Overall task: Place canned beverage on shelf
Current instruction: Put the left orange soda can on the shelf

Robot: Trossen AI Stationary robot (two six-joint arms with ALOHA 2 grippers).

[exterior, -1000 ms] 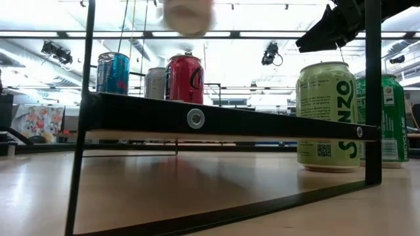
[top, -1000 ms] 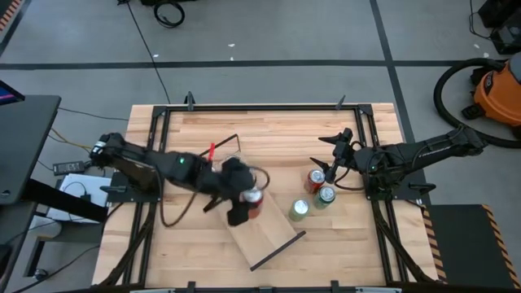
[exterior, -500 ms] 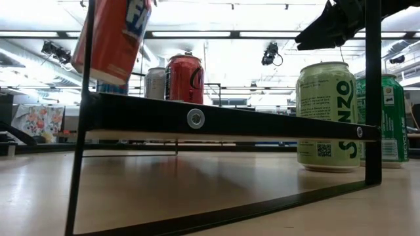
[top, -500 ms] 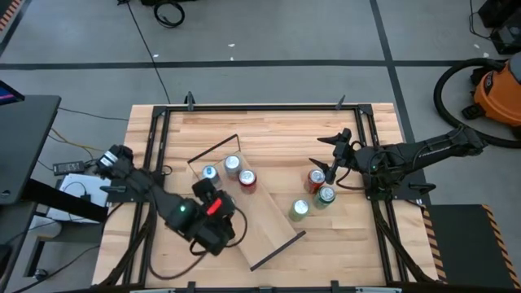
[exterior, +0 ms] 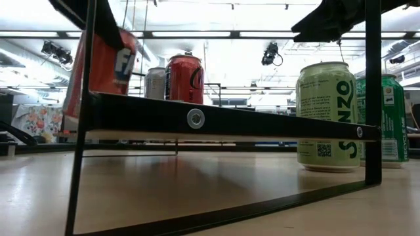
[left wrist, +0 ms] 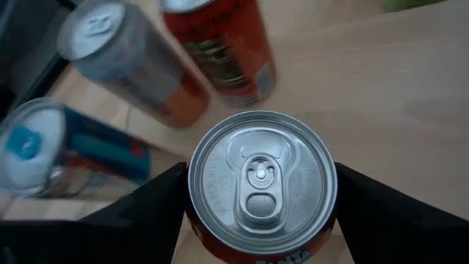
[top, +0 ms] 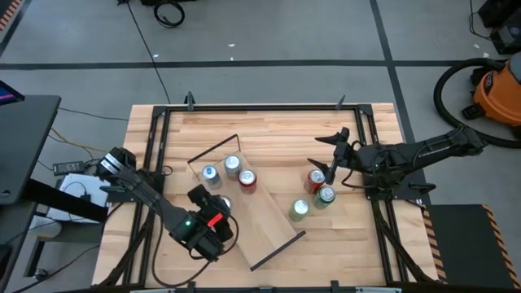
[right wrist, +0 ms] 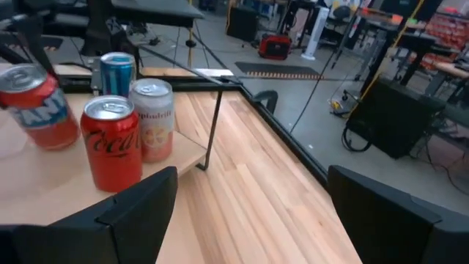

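Your left gripper is clamped on an orange Fanta can, held over the shelf, with the blue can, silver can and Coca-Cola can just ahead. Your right gripper hangs wide open and empty beside the shelf's far end.

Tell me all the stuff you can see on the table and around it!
shelf: one, pale wood with black ends, slantwise mid-table
cans on shelf: three, blue can, silver can, red can, at one end
Fanta can: one, orange-red, held at the shelf
cans off shelf: three, reddish can, dark green can, pale green can, on the table
vacuum: one, orange, on the floor
left gripper: black, shut on the Fanta can
right gripper: black, open, by the three loose cans
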